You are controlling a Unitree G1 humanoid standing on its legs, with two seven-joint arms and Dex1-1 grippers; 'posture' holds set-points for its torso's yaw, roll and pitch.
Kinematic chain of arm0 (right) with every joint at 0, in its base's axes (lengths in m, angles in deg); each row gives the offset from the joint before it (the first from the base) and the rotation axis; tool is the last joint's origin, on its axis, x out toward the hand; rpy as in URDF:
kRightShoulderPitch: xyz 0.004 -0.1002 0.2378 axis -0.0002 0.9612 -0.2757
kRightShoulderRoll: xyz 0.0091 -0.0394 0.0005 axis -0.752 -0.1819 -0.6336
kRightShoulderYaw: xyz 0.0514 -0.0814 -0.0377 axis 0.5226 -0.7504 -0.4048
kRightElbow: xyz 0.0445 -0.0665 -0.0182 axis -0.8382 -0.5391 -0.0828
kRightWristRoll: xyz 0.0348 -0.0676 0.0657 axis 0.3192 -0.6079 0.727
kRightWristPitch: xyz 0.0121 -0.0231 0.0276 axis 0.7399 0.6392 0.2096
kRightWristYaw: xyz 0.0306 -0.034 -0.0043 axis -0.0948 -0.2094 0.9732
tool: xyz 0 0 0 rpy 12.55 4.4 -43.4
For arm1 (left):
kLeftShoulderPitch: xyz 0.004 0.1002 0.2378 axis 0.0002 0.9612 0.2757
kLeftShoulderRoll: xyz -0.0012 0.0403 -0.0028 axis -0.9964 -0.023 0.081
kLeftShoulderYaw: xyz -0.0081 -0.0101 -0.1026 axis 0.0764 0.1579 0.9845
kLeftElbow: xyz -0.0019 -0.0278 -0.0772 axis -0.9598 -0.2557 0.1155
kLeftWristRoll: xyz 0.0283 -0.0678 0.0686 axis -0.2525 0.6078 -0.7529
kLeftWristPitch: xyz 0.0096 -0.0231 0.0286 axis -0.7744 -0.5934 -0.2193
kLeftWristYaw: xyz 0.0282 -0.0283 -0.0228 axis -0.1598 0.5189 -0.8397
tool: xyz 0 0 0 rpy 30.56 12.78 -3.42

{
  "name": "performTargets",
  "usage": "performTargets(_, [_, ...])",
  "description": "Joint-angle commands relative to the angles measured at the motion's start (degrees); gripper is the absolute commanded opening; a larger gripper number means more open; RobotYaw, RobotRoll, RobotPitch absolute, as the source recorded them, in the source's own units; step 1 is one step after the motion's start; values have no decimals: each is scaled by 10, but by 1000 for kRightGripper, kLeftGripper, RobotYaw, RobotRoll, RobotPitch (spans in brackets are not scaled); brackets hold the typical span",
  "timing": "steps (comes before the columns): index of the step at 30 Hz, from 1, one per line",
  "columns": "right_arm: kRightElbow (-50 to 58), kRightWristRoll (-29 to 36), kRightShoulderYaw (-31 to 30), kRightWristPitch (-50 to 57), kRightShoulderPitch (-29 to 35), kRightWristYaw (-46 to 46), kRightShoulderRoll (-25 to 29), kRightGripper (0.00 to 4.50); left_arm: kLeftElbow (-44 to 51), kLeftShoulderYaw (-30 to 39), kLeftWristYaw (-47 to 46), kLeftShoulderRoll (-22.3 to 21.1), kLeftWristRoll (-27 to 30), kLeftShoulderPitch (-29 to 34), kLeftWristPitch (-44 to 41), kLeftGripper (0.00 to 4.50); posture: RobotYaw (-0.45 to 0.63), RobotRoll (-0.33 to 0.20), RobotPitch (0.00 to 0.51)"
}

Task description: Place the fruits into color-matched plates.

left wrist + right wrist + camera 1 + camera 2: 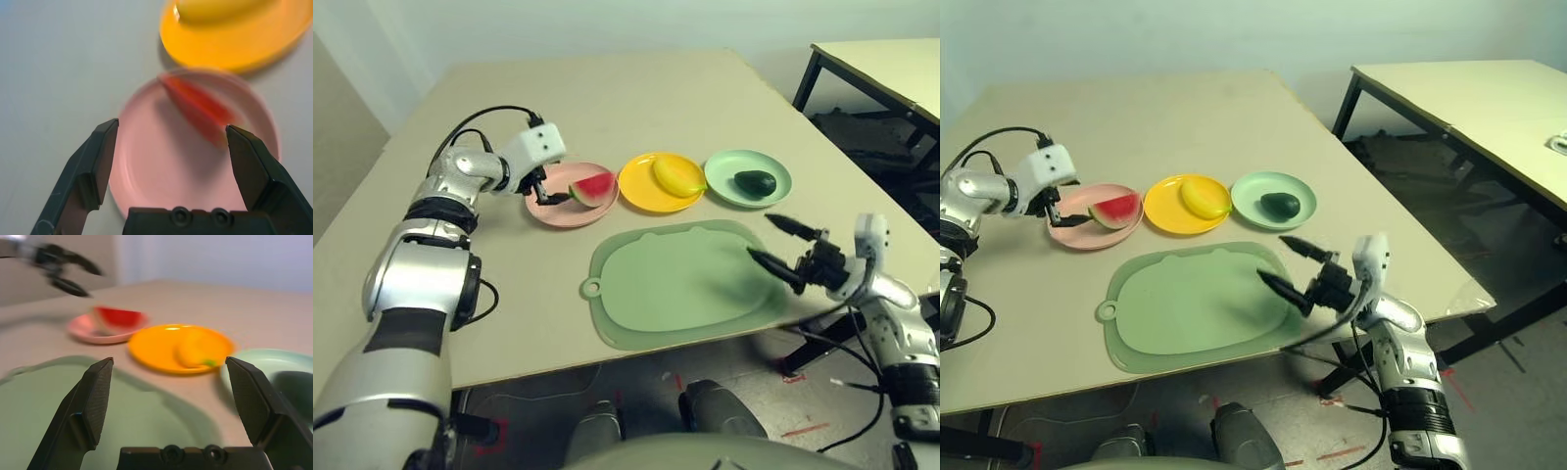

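watermelon wedge [593, 187]: it lies in the pink plate [551, 210], just ahead of the left gripper's fingers and apart from them.
left gripper [546, 190]: it hangs some way above the pink plate; the fingers are spread and hold nothing.
banana [676, 175]: it rests in the yellow plate [639, 190], the next plate beyond the left fingers.
avocado [755, 182]: it sits in the mint green plate [731, 166], ahead of the right fingers and well apart from them.
right gripper [780, 244]: it hovers over the edge of the large green mat [675, 284] on the counter [607, 98]; the fingers are spread wide and empty.
progress: judged from the plates, every fruit is already on its matching color, so the sorting seems done.
risk at the left: the fingers are some way above the wedge and the plate rim; a low sweep when the arm pulls away could push the wedge out or drag the light plate against the yellow one.
risk at the right: smaller, but a low move forward could catch the mat edge and shift it toward the plates.
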Motion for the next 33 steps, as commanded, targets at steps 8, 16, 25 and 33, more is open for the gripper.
performTargets(8, [-156, -71, 74, -99, -28, -138, 8, 4500, 383, 260, -150, 35, 256, 324, -175, 4434, -178, 0, 43])
performTargets(16, [-342, -72, 98, -185, -91, -88, 56, 4500, 554, 307, -242, 131, 312, 509, -184, 4434, -122, 0, 42])
performTargets(25, [-509, -73, 120, -228, -167, -8, 99, 4500, 593, 302, -280, 181, 317, 581, -164, 4434, -76, 0, 52])
performTargets(33, [-547, -78, 123, -226, -195, 20, 104, 4500, 614, 283, -305, 193, 312, 580, -167, 4434, -53, 0, 87])
